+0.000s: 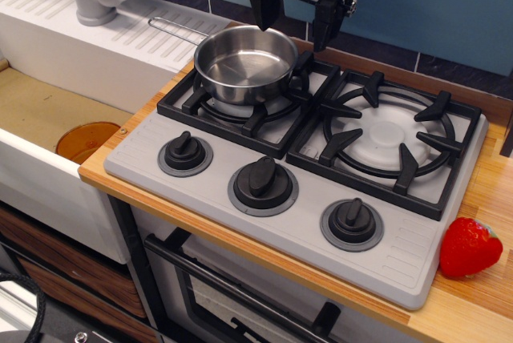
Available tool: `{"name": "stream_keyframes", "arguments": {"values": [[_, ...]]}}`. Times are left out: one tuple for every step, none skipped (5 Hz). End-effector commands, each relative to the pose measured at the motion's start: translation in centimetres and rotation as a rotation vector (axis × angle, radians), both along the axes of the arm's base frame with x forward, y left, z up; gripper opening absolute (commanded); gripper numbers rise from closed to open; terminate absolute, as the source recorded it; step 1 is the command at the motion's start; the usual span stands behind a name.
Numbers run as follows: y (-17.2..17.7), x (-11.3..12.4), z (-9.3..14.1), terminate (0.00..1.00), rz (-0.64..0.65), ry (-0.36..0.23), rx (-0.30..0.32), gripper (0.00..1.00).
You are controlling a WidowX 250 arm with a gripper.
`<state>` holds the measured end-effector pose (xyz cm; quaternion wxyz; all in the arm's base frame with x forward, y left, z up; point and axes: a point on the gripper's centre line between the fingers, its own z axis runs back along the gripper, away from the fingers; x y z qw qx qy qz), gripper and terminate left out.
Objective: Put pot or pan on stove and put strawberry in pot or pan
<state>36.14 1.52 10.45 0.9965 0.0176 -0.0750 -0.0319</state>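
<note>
On the stove: pan (245,62) sits on the left grate of the stove (321,167), roughly centred over the burner, wire handle pointing back-left toward the white sink unit (80,38).
Gripper: gripper (295,22) hangs above the pan's back-right rim, jaws spread wide, nothing between them.
Strawberry: strawberry (469,247) lies on the wooden worktop (481,295) at front right, just off the stove's corner, well apart from pan and gripper.
Step in hand: judged as pan placed; fetching the strawberry is next.
How to do it well: rise clear of the rim first, so the pan is not nudged off the grate. Travel over the right burner, descend straight over the berry, close across its broad middle. Glossy cone; a grip near the tip would likely squirt it out.
Risk: berry rolling toward the worktop edge.
</note>
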Motion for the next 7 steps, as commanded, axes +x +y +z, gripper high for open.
{"name": "stream_keyframes", "arguments": {"values": [[0.0, 0.0, 0.0, 0.0, 0.0, 0.0, 0.0, 1.0], [0.1, 0.0, -2.3, 0.0, 0.004, -0.042, -0.034, 1.0], [0.0, -0.1, -3.4, 0.0, 0.009, -0.058, -0.043, 1.0], [0.1, 0.0, -4.5, 0.0, 0.009, -0.074, -0.05, 1.0], [0.2, 0.1, -5.5, 0.0, 0.006, -0.09, -0.059, 1.0], [0.0, 0.3, -5.8, 0.0, 0.04, -0.068, -0.04, 0.0], [-0.4, 0.2, -5.5, 0.0, 0.06, -0.065, -0.015, 0.0]]}}
